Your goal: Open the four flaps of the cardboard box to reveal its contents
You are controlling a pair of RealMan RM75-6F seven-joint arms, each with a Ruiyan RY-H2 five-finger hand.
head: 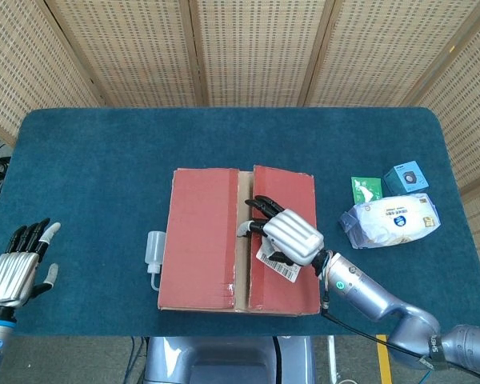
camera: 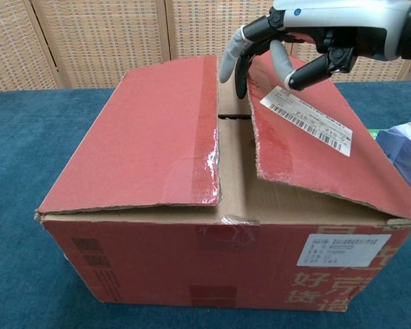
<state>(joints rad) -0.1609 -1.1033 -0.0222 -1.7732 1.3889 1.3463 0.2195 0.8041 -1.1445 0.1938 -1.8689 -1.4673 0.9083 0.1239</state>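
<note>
Right robot hand (head: 290, 237): one, over the middle of the cardboard box (head: 238, 240), fingers (camera: 228, 63) hooked over the inner edge of the right flap (head: 284, 240) at the central seam, thumb lying on top of the flap next to the shipping label (camera: 308, 120); it grips the flap edge, which stands raised above the box top.
Left robot hand (head: 16, 266): one, at the left edge of the worktop (head: 96, 168), near its front corner, fingers spread apart, holding nothing, well apart from the box.
Cardboard box: one, red, near the middle of the worktop towards the front edge.
Top flaps seen: two. The left flap (head: 200, 238) lies nearly flat, slightly lifted at the seam; the right flap is tilted up, with brown cardboard showing in the gap between them.
Labels: two white ones, one on the right flap and one on the front wall of the box (camera: 339, 249).
Small white bottle (head: 154, 250): one, just beside the box's left side.
White wipes packet (head: 390, 220): one, towards the right edge of the worktop.
Green sachet (head: 366, 190): one, beside the packet.
Small blue box (head: 406, 177): one, just behind the packet.
</note>
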